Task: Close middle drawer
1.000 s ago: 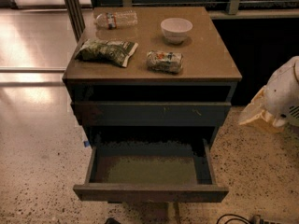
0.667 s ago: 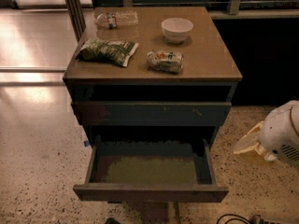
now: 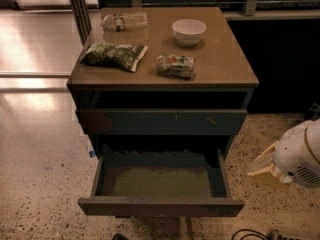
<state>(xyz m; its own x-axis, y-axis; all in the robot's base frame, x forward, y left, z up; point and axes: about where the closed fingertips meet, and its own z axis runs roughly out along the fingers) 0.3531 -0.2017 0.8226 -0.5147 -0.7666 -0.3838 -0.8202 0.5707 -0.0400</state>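
Note:
The middle drawer [image 3: 160,207] of the brown cabinet [image 3: 230,74] is pulled far out toward the camera. Its plain dark front faces me and its olive-grey inner floor is bare. The drawer front above it [image 3: 160,121], with small pale scratches, sits nearly flush. My gripper [image 3: 262,170] shows as a pale tan part in front of the white arm housing [image 3: 300,154] at the right edge. It is to the right of the open drawer, at about the height of its side wall, and apart from it.
On the cabinet top lie a water bottle [image 3: 124,20], a white bowl [image 3: 189,31], a green chip bag [image 3: 114,55] and a small snack packet [image 3: 176,66]. Cables [image 3: 250,233] lie on the speckled floor at bottom right. A dark wall stands behind, to the right.
The arm and gripper have moved down along the right edge, from beside the cabinet top to beside the open drawer. The drawer has not moved.

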